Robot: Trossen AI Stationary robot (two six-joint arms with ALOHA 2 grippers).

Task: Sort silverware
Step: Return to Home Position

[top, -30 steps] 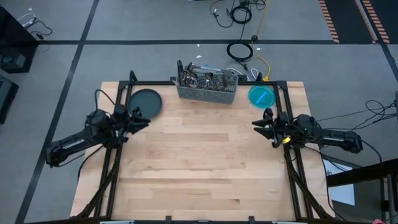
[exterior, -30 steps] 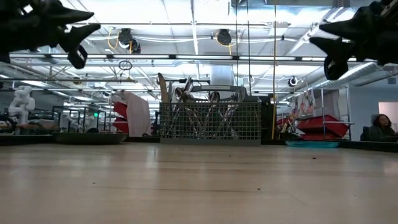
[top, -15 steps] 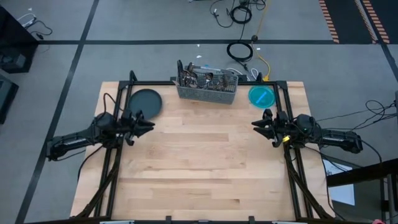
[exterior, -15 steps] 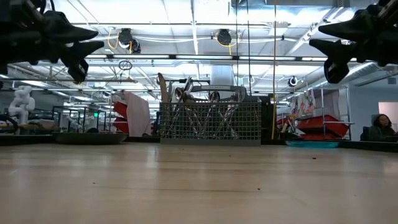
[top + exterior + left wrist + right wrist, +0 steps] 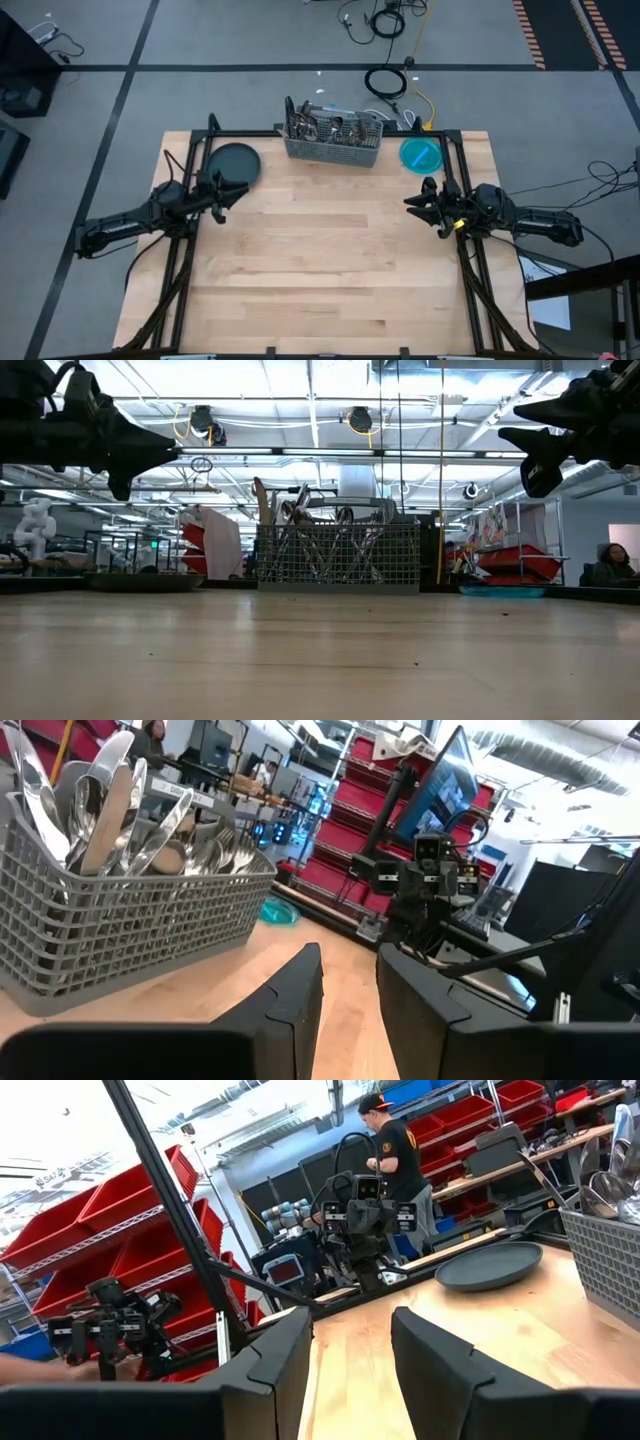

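Observation:
The silverware [image 5: 325, 127] stands upright in a grey mesh caddy [image 5: 333, 148] at the table's far edge, handles and bowls sticking out above its rim [image 5: 300, 500] [image 5: 110, 800]. My left gripper [image 5: 238, 188] [image 5: 350, 985] hovers open above the table's left side, next to the dark plate [image 5: 233, 163], and points toward the right. My right gripper [image 5: 408, 201] [image 5: 352, 1340] hovers open above the right side, near the blue plate [image 5: 421, 154], and points left. Both are high above the tabletop [image 5: 170, 452] [image 5: 508, 418] and hold nothing.
The dark plate [image 5: 140, 582] lies at the far left corner and the blue plate [image 5: 503, 590] at the far right, with the caddy [image 5: 338, 555] between them. Bare wood [image 5: 320, 260] spreads between the arms and toward the near edge. A person [image 5: 395, 1150] stands beyond the table.
My left gripper has reached out toward the table's right and a little toward the far edge, closer to the dark plate. It has come lower and has turned about its wrist. The right arm has kept still.

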